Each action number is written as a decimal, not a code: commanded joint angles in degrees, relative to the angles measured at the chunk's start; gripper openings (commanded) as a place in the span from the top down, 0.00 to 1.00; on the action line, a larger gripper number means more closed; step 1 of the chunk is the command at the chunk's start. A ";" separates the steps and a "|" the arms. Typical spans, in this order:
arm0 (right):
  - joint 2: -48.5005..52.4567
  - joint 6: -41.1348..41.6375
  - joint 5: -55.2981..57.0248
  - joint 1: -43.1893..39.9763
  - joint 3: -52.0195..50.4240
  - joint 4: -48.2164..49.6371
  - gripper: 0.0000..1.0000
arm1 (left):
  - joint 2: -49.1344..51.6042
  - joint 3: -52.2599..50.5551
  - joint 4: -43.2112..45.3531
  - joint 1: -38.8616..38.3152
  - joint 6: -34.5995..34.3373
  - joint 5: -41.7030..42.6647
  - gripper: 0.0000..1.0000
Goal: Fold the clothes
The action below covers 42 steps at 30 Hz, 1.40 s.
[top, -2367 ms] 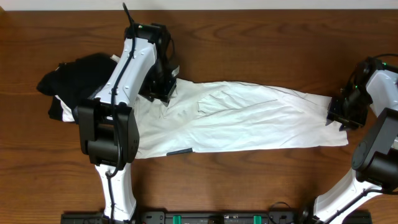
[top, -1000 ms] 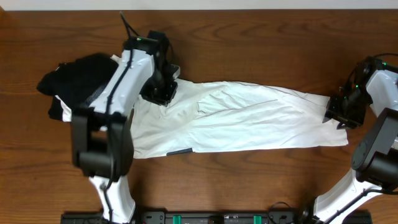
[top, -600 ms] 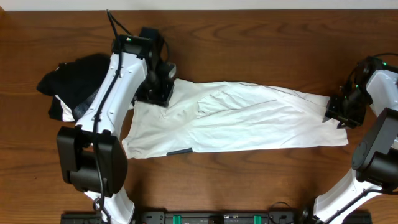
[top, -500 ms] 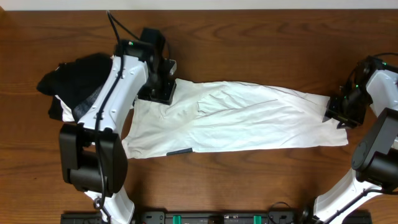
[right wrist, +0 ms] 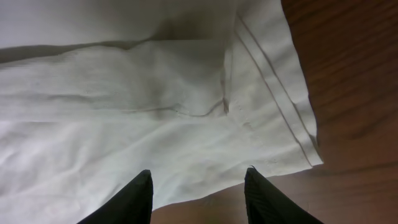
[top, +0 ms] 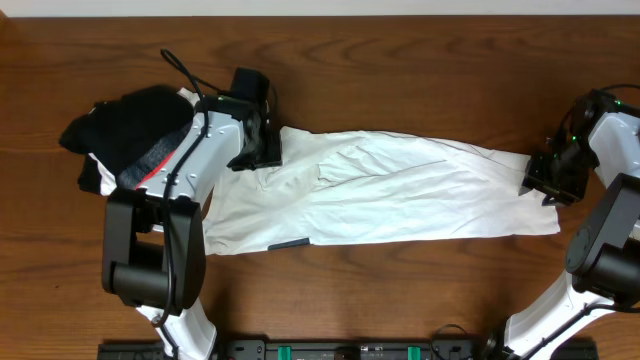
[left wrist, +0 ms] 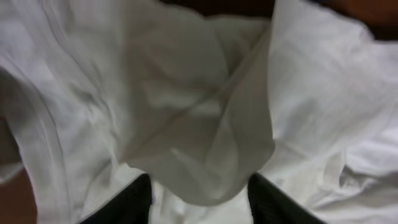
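Overhead, the shirt [top: 400,195] lies as a long white band across the middle of the frame on the table [top: 420,60], its left end reaching the black pile [top: 125,125] at upper left. The left gripper [top: 258,150] sits at the shirt's upper left corner. Its wrist view shows the fingers [left wrist: 140,199] apart, with a loose fold of cloth sagging between them but not pinched, so I'd call it released. The right gripper [top: 548,178] hovers over the hem at the far right end, its fingers apart too and holding nothing; the hem's double stitching shows at the right of its wrist view.

To my eye the step in hand is taking both ends for the next fold. To do it well, each gripper should come down on the edge itself and catch every layer, the left one clear of the black pile so it doesn't drag that along. Both ends should then lift evenly, with the cloth taut between them, so the band folds flat and doesn't bunch
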 commanded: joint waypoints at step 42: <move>-1.22 0.63 -0.26 -0.31 -0.09 0.72 0.54 | -0.96 -3.15 -0.22 0.22 -1.62 -1.88 0.52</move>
